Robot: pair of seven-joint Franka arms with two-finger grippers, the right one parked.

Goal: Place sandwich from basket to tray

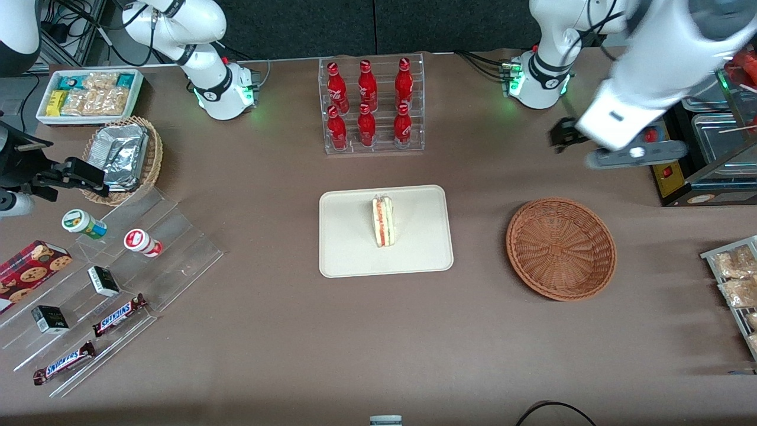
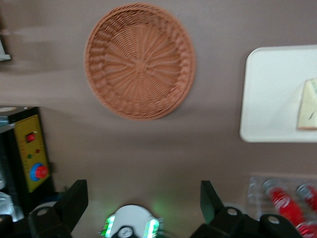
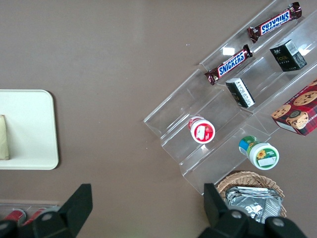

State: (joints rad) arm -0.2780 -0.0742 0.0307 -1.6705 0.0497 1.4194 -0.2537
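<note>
The one sandwich is seen lying on the one tray, and the one basket sits empty beside it on the bench. The placing step is judged done. The pincer is held high above the bench, farther from the front camera than the basket, its fingers spread wide and gripping nothing. Only parking the arm seems called for next.

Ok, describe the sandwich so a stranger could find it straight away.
Find the rack of red bottles; nearer the camera lies a cream tray. The sandwich sits on it, a pale wedge with red and green filling. The hand hangs open, far off, above the table.
</note>
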